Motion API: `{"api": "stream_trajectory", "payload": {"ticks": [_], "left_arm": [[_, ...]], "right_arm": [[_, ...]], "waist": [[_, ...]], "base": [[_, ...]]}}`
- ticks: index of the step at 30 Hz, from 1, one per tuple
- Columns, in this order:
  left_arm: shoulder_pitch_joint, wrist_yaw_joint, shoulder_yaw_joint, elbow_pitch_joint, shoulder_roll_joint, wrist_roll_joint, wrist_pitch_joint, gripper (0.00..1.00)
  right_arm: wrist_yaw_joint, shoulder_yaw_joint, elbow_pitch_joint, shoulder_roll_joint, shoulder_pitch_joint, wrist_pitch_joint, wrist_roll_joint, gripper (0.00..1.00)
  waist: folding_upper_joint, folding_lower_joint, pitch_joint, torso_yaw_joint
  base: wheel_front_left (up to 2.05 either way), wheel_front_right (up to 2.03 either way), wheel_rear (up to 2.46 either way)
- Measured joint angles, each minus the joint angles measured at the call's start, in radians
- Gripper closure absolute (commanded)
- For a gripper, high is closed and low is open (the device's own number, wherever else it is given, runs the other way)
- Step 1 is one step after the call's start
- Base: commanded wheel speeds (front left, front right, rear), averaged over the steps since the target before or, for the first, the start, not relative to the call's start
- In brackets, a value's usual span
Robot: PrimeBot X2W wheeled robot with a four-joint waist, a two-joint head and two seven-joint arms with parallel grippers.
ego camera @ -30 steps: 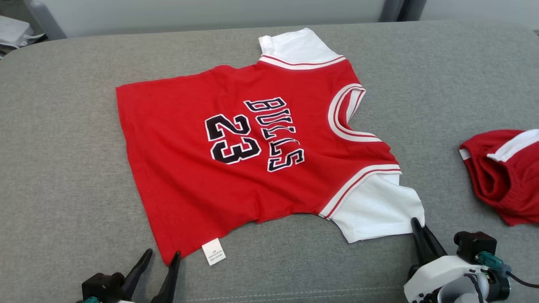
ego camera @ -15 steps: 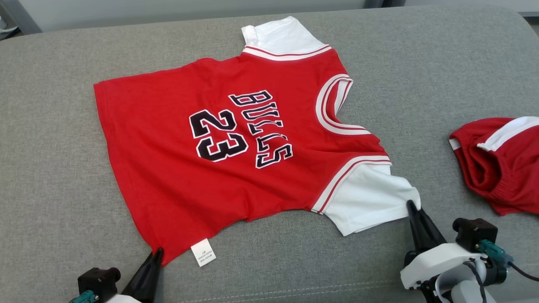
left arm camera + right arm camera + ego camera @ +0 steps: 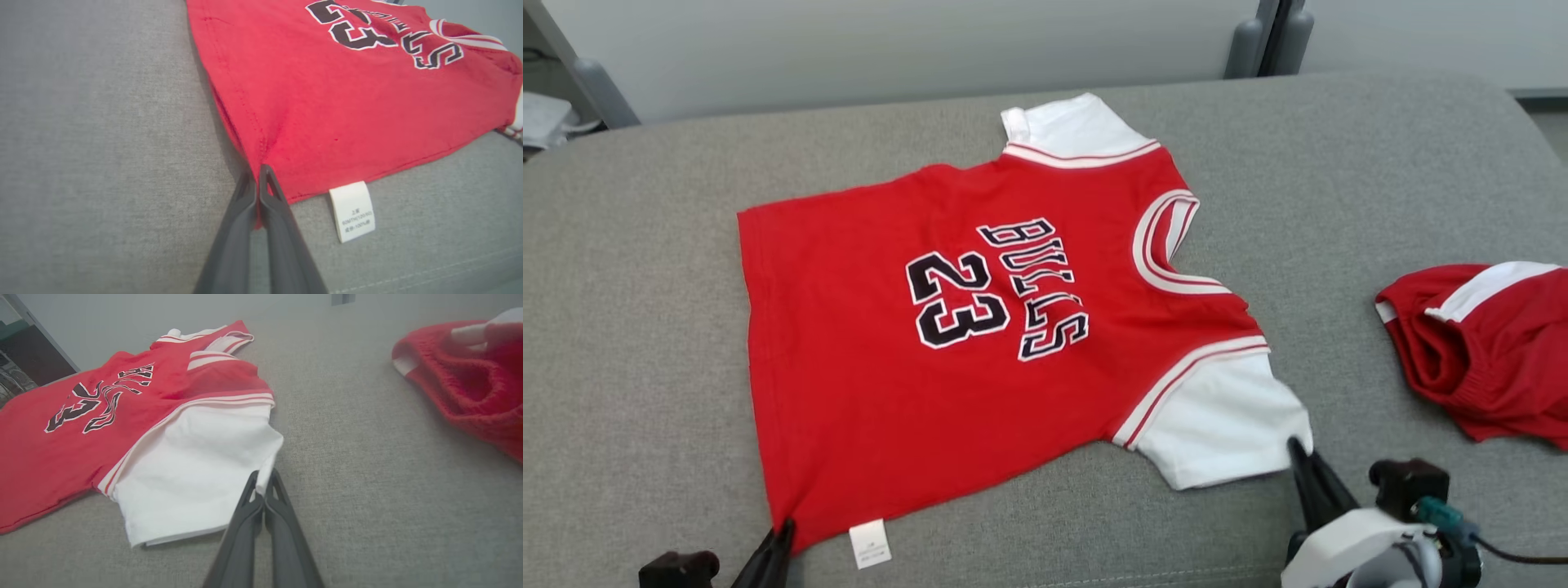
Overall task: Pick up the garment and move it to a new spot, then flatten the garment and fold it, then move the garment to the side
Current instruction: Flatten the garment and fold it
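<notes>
Red garment [image 3: 849,408], flat on the grey cushion [image 3: 645,367], black print facing up. Near hem corner pinched tight between the left fingers [image 3: 241,220], clenched on the cloth; red fabric ahead of the tips and off to their right. White care label [image 3: 352,210] just to the right of these fingers, on the cushion. Corner of the white sleeve [image 3: 196,465] grasped between the right fingers [image 3: 282,526], closed on it; sleeve ahead and to their left. Second red piece [image 3: 470,388] well apart, to the right of the right fingers.
</notes>
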Motion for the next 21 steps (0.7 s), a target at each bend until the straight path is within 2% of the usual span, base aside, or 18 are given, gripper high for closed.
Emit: {"api": "stream_trajectory", "payload": {"ticks": [10,14,21], "left_arm": [[0.020,0.000,0.092,0.120,-0.038,0.089,0.000,1.00],[0.020,0.000,0.139,0.155,-0.049,0.119,0.000,1.00],[0.019,-0.001,0.203,0.197,-0.057,0.159,0.000,1.00]], "right_arm": [[0.000,0.075,0.060,-0.021,0.048,0.040,0.058,1.00],[0.000,0.130,0.029,-0.058,0.079,0.073,0.114,1.00],[0.000,0.167,-0.072,-0.141,0.141,0.149,0.189,1.00]], "waist": [[0.0000,0.0000,-0.098,-0.006],[0.0000,0.0000,-0.116,-0.010],[0.0000,0.0000,-0.117,-0.010]], "base": [[0.00,0.00,0.00],[0.00,0.00,0.00],[0.00,0.00,0.00]]}}
